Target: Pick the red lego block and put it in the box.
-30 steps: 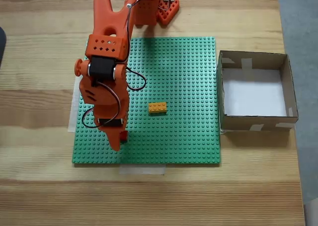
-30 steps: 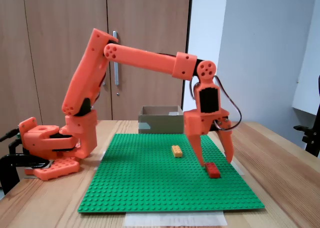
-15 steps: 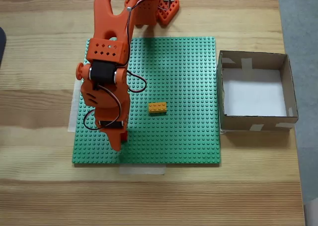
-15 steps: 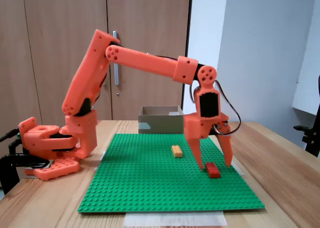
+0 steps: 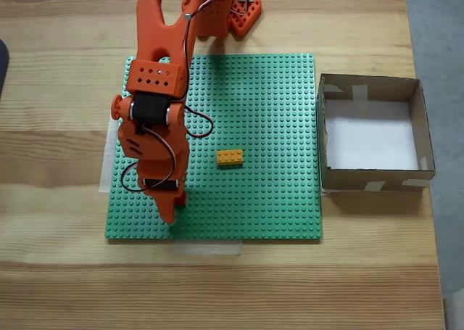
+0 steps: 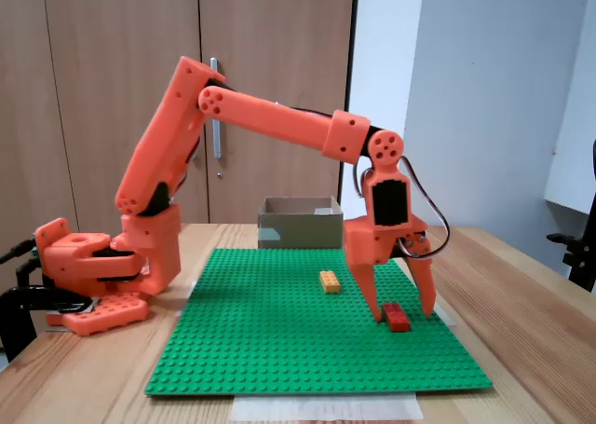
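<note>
The red lego block lies on the green baseplate near its right edge in a fixed view from the side. My orange gripper stands open over it, one finger on each side, tips close to the plate. From above, my gripper covers most of the block, leaving a red sliver at its right. The box, brown cardboard with a white floor, sits right of the baseplate with nothing in it. Seen from the side, the box is behind the plate.
A yellow-orange brick rests mid-plate, also the yellow-orange brick in the side view. The arm's base is clamped at the table's far edge. Wooden cupboard doors stand behind the table.
The gripper has sunk lower over the red block, its open fingers now straddling it near the plate. The block, the yellow brick and the box have not moved.
</note>
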